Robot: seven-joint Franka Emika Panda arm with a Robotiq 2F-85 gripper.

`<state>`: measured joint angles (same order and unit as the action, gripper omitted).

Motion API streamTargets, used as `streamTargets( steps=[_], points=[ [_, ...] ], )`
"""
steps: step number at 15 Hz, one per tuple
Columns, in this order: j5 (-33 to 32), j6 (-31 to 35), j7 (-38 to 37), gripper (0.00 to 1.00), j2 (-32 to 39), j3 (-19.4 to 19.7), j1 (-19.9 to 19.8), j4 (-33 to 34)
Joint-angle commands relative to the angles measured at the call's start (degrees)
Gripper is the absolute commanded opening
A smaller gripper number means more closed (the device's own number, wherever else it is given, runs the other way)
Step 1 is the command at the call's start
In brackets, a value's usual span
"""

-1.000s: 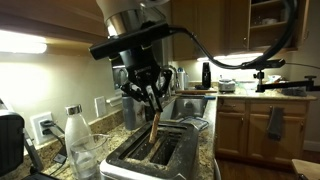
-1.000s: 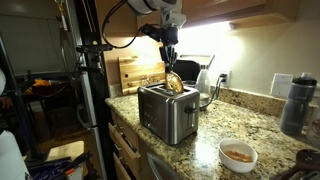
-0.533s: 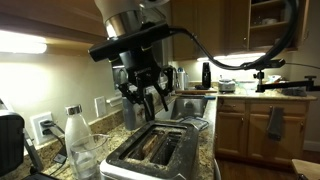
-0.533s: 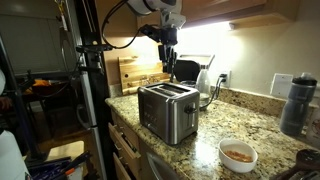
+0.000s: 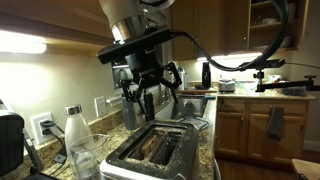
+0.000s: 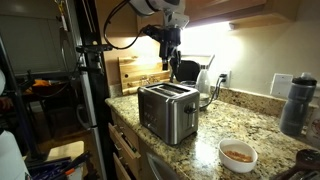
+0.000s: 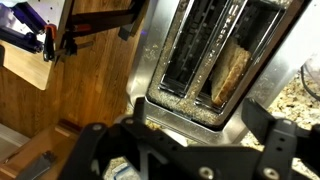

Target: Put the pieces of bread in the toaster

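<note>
The gripper is hanging spread and empty directly above the toaster, which is sitting by the counter's front corner. One piece of bread is lying lengthwise down in a slot, and the other slot is seemingly empty.

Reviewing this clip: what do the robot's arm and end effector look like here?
The arm is a rounded, pale grey-white link ending in a black mounting plate. Below it the end effector is black, with two jointed linkage fingers. A thick black cable loops off the wrist. No markings are legible.
</note>
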<state>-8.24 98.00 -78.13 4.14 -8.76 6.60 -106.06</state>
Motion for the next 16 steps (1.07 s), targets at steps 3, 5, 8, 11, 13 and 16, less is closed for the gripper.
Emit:
streamTargets(
  steps=[3,5,8,11,13,16],
  points=[
    [0.15,1.1,-2.19,1.0,-4.71,3.09,-0.73,-5.65],
    [-0.16,1.56,-2.72,1.0,-5.76,4.22,-1.44,-7.26],
    [-0.12,2.33,-3.33,1.0,-7.76,5.85,-2.92,-10.25],
    [-0.44,2.77,-3.84,1.0,-9.81,7.19,-4.57,-13.33],
    [-0.56,3.35,-3.91,1.0,-10.92,7.93,-5.78,-15.4],
    [-0.66,4.82,-4.09,1.0,-12.17,8.84,-7.52,-18.38]
  ],
)
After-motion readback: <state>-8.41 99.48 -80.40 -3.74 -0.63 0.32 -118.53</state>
